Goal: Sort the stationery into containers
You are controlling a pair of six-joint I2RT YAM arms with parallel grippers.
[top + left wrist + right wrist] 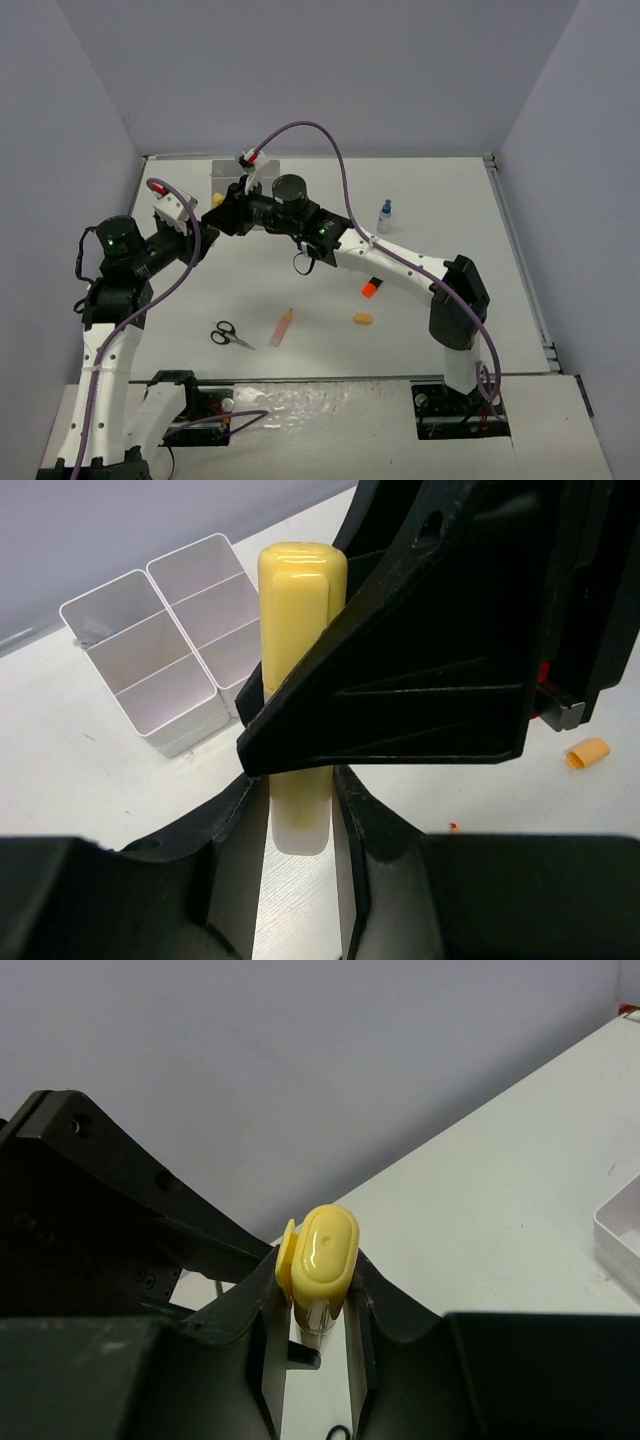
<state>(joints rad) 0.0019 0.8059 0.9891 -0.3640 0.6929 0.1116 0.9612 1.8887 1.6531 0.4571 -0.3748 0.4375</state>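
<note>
Because the yellow marker (300,610) is a light, stiff plastic stick with a glossy, rounded cap, it would likely slide lengthwise if pinched too near that cap. The straighter barrel below looks the safer place to hold. It is off the tabletop (70,780), caught between two claws at once. The left claw (300,785) is narrowed onto its pale lower end, and the barrel runs straight out ahead from between the fingers. The right claw (320,1275) crosses in front of the left one and is pinched narrow around the upper barrel just under the cap, which pokes out past its fingertips. Both seem to press on it, though how firmly each grips cannot be judged. Ahead and to the left of the left claw, a little beyond the marker's cap, stands the white container block (185,720) with its compartments open upward. Being so light, the marker should drop in easily, but one claw would have to let go first.
</note>
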